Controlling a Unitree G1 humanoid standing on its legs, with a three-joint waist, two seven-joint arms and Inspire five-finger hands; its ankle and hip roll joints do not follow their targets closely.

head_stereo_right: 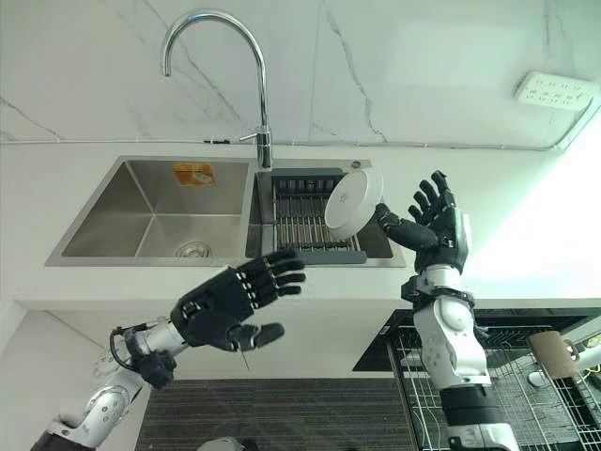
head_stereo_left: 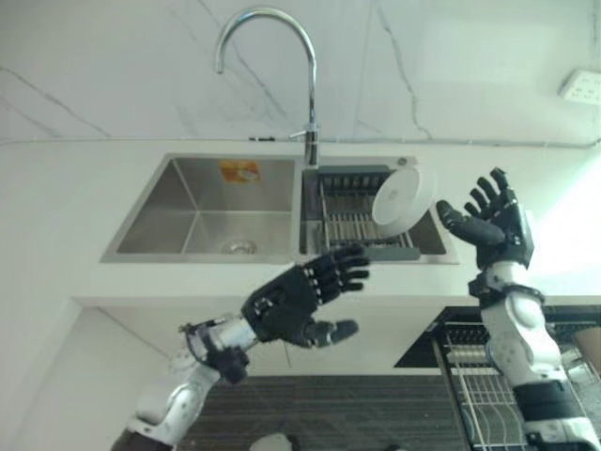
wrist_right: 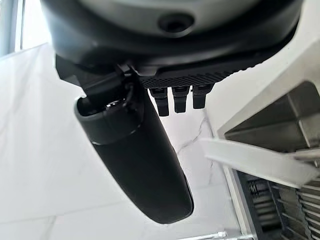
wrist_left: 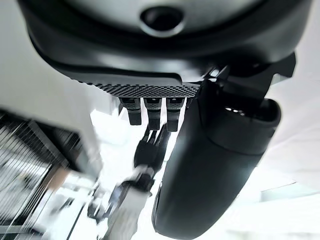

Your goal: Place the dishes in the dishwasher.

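Round white plate [head_stereo_right: 353, 203] leans in the grey sink rack [head_stereo_right: 302, 225], frame centre; right hand [head_stereo_right: 435, 229] beside it and left hand [head_stereo_right: 223, 307] below, fingers spread; eye views show the steel dishwasher basket [head_stereo_right: 512, 395], lower right

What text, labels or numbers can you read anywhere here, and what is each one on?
Nothing can be read.
Orange sticker on the back wall inside the sink: print too blurred to read.
White plate leaning in the drying rack: small dark mark near its centre, too small to make out.
Wall socket: no legible marking.
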